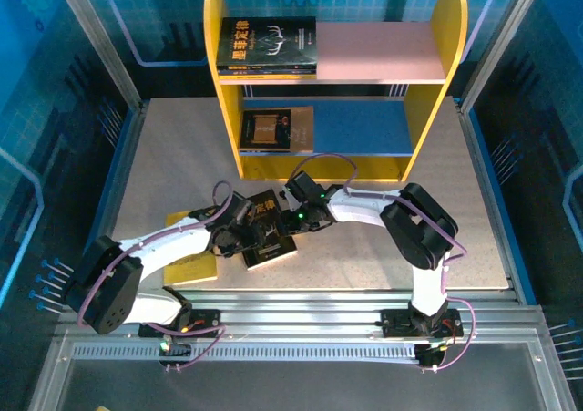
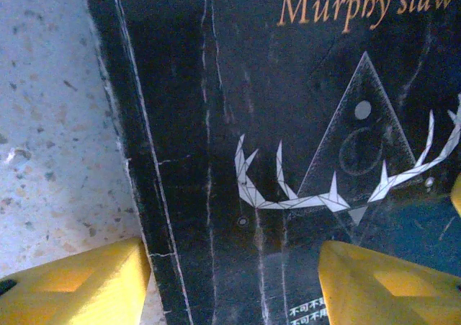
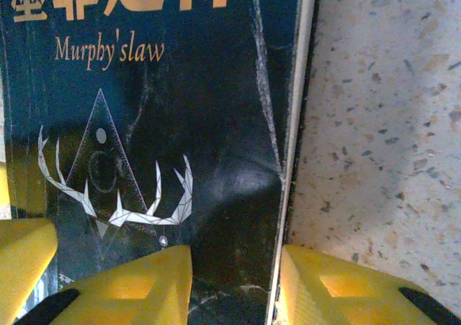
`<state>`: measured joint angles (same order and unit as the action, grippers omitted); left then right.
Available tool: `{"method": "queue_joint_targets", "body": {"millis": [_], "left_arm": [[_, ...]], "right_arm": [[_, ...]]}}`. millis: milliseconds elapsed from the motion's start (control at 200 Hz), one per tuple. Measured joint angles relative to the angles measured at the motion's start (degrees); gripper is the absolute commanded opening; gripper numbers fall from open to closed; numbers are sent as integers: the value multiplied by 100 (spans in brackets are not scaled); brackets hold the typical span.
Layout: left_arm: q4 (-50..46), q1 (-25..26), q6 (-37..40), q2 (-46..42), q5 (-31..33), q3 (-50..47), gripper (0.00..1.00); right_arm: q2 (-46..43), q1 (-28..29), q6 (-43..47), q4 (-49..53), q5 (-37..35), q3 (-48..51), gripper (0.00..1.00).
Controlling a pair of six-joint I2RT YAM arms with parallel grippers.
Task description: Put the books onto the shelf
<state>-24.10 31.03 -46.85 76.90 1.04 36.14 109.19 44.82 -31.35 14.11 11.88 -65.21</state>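
Straddling the black Murphy's Law book [image 1: 266, 231] lying flat on the table [image 1: 455, 229], my left gripper [image 2: 230, 267] spread wide and my right gripper [image 3: 234, 267] narrowly parted, neither clamped, I had a few books [image 1: 267, 42] sitting on the shelf [image 1: 228, 110], with this one and a yellow book [image 1: 193, 267] left.

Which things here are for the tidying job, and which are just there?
For the job: loose black antler book, yellow book, shelved books, shelf.
Just there: table, metal rails.
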Motion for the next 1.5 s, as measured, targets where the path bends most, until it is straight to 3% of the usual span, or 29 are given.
{"method": "queue_joint_targets", "body": {"millis": [535,916,1501], "left_arm": [[-256,-96,31,273,219,197,65],[-170,-168,92,374,107,210,65],[57,-354,184,297,-155,376,66]], "right_arm": [[0,7,468,232,-92,-72,33],[-162,26,442,-503,-127,437,32],[-162,20,286,-693,-118,525,31]]}}
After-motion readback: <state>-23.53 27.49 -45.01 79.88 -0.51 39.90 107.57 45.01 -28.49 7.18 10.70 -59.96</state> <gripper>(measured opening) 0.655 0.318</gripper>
